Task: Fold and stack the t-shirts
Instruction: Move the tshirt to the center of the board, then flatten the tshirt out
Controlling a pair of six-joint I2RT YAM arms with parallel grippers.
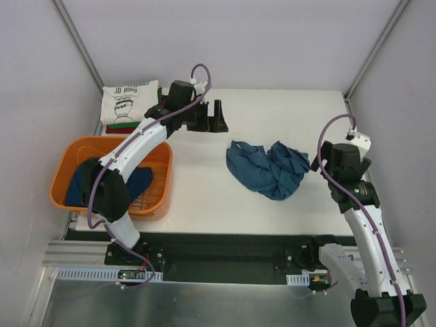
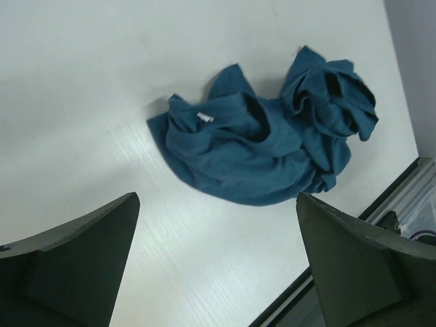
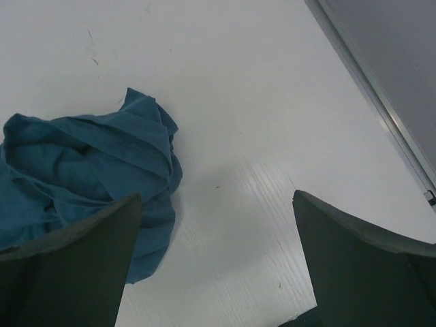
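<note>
A crumpled dark blue t-shirt [image 1: 268,167] lies in a heap on the white table, right of centre; it also shows in the left wrist view [image 2: 259,153] and the right wrist view [image 3: 82,177]. Another dark blue shirt [image 1: 139,180] lies in the orange tub. A folded stack sits at the back left: the cream printed shirt [image 1: 129,99] on top, green and red edges [image 1: 126,127] below. My left gripper [image 1: 208,116] is open and empty above the table's back middle. My right gripper [image 1: 321,160] is open and empty just right of the heap.
The orange plastic tub [image 1: 68,170] stands at the table's left front edge, under my left arm. Grey walls and metal frame posts close in the back and sides. The table's [image 1: 286,109] front edge meets a black rail.
</note>
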